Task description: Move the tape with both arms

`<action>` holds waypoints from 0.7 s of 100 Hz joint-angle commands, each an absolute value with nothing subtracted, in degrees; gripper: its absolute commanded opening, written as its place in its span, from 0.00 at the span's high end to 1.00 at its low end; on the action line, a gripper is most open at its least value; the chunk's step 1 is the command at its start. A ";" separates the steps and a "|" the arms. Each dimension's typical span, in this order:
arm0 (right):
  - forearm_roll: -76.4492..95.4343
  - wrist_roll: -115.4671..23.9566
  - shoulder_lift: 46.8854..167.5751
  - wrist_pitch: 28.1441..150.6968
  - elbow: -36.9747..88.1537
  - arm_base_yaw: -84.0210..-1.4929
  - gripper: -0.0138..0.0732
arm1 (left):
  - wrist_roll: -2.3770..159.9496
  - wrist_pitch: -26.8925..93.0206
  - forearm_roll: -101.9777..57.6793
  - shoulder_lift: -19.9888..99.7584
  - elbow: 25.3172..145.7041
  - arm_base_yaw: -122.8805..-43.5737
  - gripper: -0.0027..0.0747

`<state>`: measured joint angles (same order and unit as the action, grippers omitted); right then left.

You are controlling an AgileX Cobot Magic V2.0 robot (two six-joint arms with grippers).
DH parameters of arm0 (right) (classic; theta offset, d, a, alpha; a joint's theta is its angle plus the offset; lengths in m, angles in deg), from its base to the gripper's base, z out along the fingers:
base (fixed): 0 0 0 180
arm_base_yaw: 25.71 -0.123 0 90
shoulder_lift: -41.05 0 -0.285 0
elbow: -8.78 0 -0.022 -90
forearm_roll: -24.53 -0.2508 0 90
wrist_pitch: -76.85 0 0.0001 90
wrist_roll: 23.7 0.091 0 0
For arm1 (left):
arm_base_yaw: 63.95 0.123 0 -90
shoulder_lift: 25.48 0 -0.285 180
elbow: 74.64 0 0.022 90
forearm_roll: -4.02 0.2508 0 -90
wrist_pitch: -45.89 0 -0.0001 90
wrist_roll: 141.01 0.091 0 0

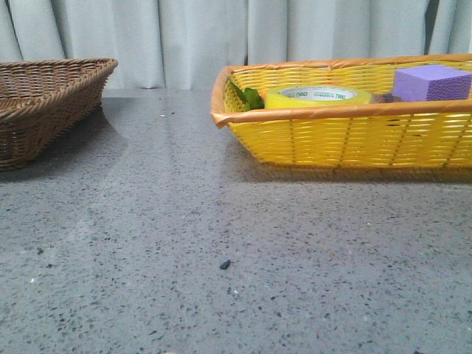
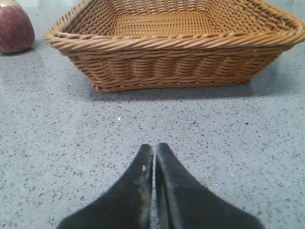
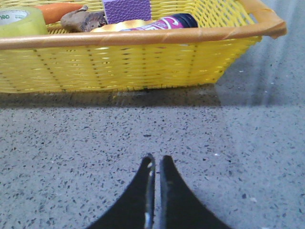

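Tape (image 1: 318, 96) lower half hidden — basket rim (image 1: 346, 110).

Closed right end effector (image 3: 154, 164) before yellow basket (image 3: 143, 62); tape (image 3: 21, 21) inside, perhaps partly cropped.

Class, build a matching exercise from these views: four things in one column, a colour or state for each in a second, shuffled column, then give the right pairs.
Things
1. tape
2. foam block
3. brown wicker basket
4. left gripper

Descriptions
A. purple
B. nothing inside it
C. shut, above the table
D. lying flat in the yellow basket

Pairs: 1-D, 2-A, 3-B, 4-C
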<state>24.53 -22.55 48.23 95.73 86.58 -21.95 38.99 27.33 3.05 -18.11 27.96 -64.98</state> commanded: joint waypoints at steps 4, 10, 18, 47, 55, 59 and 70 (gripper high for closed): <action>25.22 -22.67 47.06 94.65 87.84 -21.73 0.91 | 38.33 31.11 3.24 -19.77 27.40 -64.85 0.99; 25.22 -22.67 47.06 94.65 87.84 -21.73 0.91 | 38.33 31.33 3.24 -19.77 27.40 -64.85 0.99; 25.22 -22.67 47.06 94.65 87.84 -21.73 0.91 | 38.33 31.72 3.24 -19.77 27.40 -64.85 0.99; 25.37 -22.67 47.06 94.51 87.84 -21.73 0.91 | 38.33 33.28 2.70 -19.77 27.40 -64.85 0.99; 25.37 -22.67 47.06 93.69 87.84 -21.73 0.91 | 38.33 34.64 2.27 -19.77 27.40 -64.85 0.99; 25.37 -22.67 47.06 92.75 87.84 -21.73 0.91 | 38.33 35.39 2.27 -19.77 27.40 -64.85 0.99; 25.27 -22.67 47.06 89.39 87.84 -21.73 0.91 | 38.33 36.25 2.27 -19.77 27.40 -64.85 0.99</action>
